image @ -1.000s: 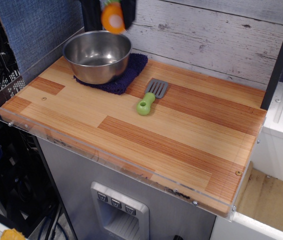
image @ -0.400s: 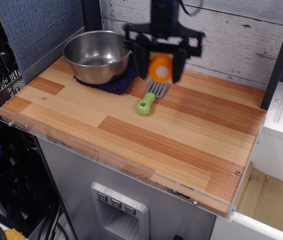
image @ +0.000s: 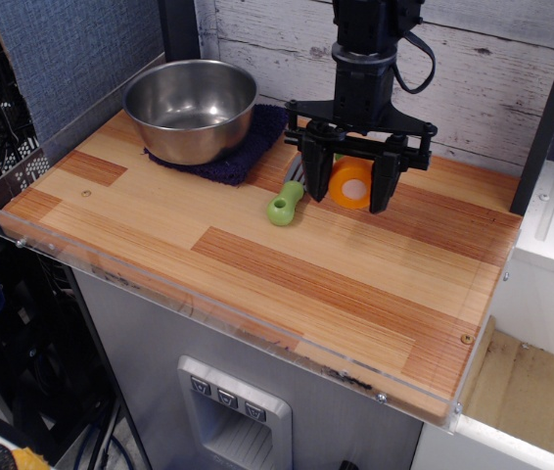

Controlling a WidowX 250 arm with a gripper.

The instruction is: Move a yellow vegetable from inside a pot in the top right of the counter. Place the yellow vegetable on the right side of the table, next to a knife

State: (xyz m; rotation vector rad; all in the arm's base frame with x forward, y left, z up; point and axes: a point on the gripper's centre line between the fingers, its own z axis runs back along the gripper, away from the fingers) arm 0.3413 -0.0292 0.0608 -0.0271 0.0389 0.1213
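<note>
My gripper (image: pixel 347 188) points straight down over the back middle of the striped wooden table (image: pixel 355 284). It is shut on the yellow vegetable (image: pixel 352 183), an orange-yellow rounded toy with its pale cut face towards the camera, held low, at or just above the wood. The green-handled spatula (image: pixel 284 205) lies just left of it, its grey blade partly hidden behind the finger (image: pixel 311 179) on that side. The shiny steel pot (image: pixel 191 108) stands empty at the back left.
A dark purple cloth (image: pixel 260 135) lies under the pot. A clear acrylic rim (image: pixel 208 308) runs along the front and left edges. A whitewashed plank wall (image: pixel 492 78) stands behind, and a black post (image: pixel 551 108) rises at the right rear.
The gripper carried the yellow vegetable from above the pot rightward and down, past the spatula, to just above the wood on the spatula's right. Pot and spatula have not moved.
</note>
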